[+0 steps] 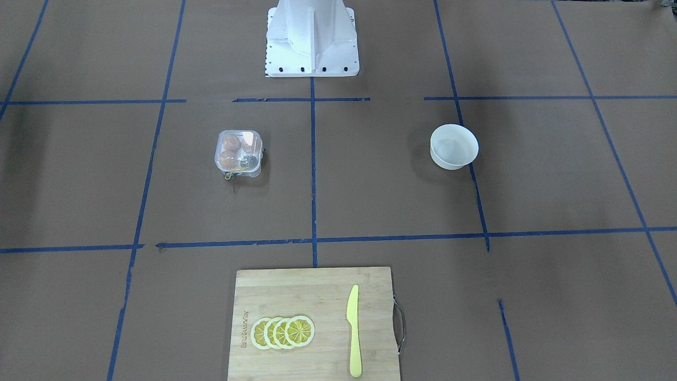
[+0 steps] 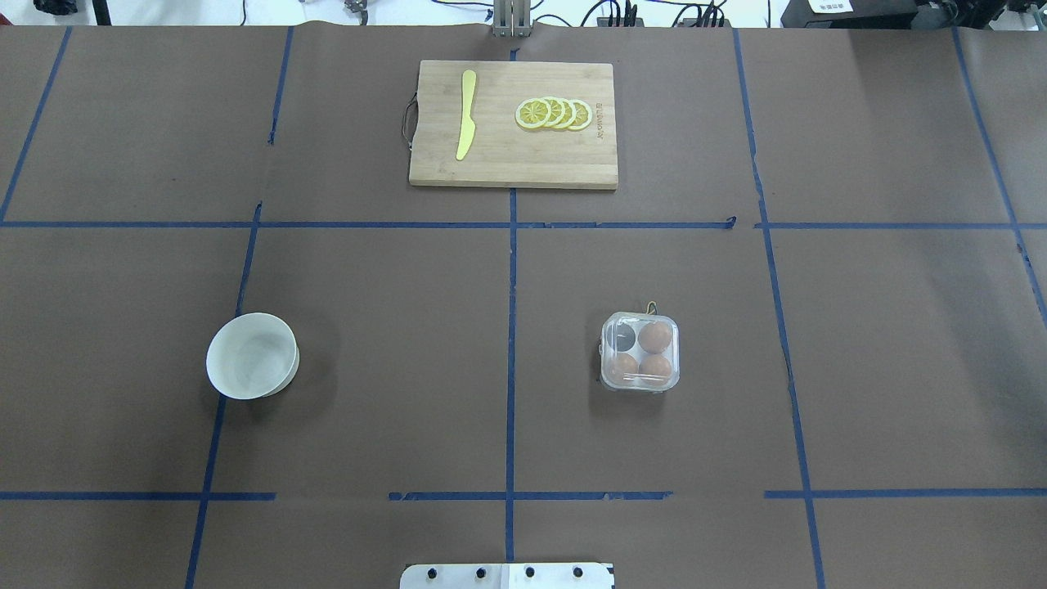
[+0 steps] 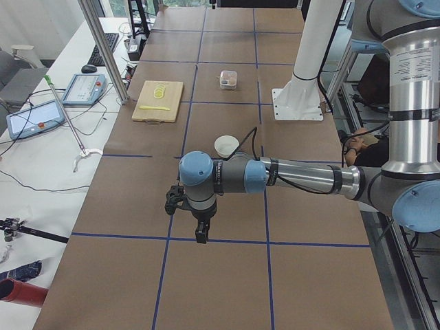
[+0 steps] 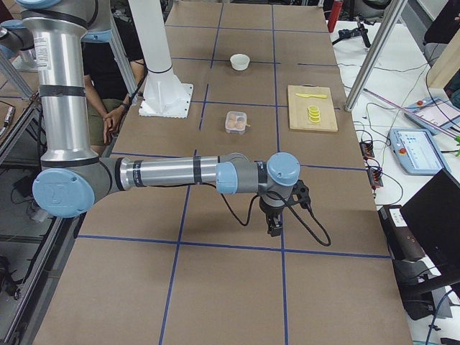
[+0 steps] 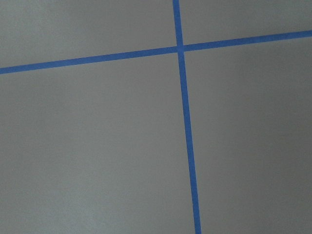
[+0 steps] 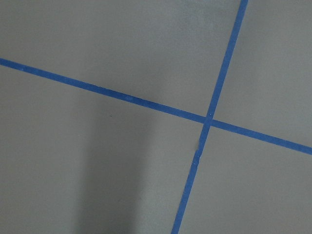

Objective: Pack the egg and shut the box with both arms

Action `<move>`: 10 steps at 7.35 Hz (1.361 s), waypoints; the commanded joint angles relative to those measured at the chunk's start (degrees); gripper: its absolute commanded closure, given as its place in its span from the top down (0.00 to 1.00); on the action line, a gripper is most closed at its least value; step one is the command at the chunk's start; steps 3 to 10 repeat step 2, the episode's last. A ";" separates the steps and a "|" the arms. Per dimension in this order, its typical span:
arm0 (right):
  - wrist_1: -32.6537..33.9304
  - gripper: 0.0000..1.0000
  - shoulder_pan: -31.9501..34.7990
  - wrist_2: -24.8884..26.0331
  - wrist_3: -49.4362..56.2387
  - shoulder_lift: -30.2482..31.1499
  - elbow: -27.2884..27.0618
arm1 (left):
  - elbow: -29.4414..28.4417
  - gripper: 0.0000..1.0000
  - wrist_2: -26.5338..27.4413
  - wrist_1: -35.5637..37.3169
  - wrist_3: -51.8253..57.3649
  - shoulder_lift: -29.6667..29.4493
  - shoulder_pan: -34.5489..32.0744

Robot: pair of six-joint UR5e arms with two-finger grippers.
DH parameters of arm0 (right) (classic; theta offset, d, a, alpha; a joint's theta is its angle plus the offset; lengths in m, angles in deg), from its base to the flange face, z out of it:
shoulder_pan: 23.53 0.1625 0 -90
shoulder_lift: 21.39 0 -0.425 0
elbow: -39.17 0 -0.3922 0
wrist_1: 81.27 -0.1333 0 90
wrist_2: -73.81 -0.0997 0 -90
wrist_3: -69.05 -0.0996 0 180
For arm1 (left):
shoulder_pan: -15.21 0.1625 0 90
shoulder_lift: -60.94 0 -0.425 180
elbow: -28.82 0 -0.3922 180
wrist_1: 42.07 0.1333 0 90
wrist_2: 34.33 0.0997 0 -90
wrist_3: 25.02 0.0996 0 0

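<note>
Nearest you in the front-facing view is the cutting board (image 1: 317, 296), carrying lemon slices (image 1: 283, 332) and a yellow knife (image 1: 353, 330); none of it concerns the task.

Now read the table from the robot's left to its right. At the left end the left gripper (image 3: 200, 236) hangs over bare taped paper. Only the side view shows it, so you cannot tell whether its fingers are apart or together. Next comes the white bowl (image 2: 249, 360), showing only its pale inside. Across the centre line, in the robot's right half, sits the box (image 2: 640, 384). Its lid seems to be down, with three brown eggs (image 2: 655, 336) in three cups and the fourth cup dark. You cannot tell which one is the task's egg, but I judge it packed. At the right end hangs the right gripper (image 4: 274, 228), its opening likewise unreadable.

Both grippers are well apart from the box. The right one looks nearer, so any lid check falls to it.
</note>
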State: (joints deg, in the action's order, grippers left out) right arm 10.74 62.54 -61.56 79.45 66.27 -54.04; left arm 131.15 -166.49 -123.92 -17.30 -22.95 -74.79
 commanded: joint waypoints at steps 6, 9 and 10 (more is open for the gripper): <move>0.27 1.00 -1.25 2.30 -0.03 -0.03 -0.91 | -0.03 1.00 -0.03 -0.06 0.02 -0.75 0.00; 0.27 1.00 -1.25 2.30 -0.03 -0.03 -0.91 | -0.03 1.00 -0.03 -0.06 0.02 -0.75 0.00; 0.27 1.00 -1.25 2.30 -0.03 -0.03 -0.91 | -0.03 1.00 -0.03 -0.06 0.02 -0.75 0.00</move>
